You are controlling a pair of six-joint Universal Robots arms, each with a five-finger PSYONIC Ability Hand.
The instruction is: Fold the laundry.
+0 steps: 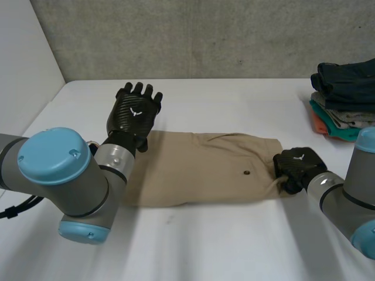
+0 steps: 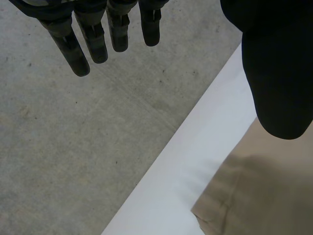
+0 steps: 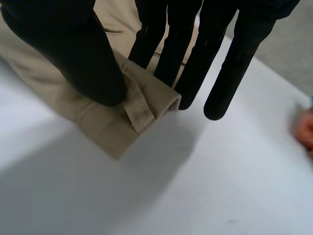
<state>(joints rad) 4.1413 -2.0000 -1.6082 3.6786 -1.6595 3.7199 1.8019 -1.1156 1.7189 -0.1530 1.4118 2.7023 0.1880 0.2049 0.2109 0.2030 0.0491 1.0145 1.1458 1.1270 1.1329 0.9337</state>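
White table (image 1: 234, 246) against a concrete wall (image 1: 187, 35). Tan shorts (image 1: 199, 170) lie flat mid-table, folded lengthwise. The right hand (image 1: 299, 167) pinches their right end (thumb against fingers, at the near corner). The left hand (image 1: 133, 114) hovers over the far left corner, fingers straight, holding nothing. Folded clothes stack (image 1: 345, 102) sits far right.

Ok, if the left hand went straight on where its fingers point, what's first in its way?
The left hand looks free until the grey concrete wall behind the table, though depth is unclear.
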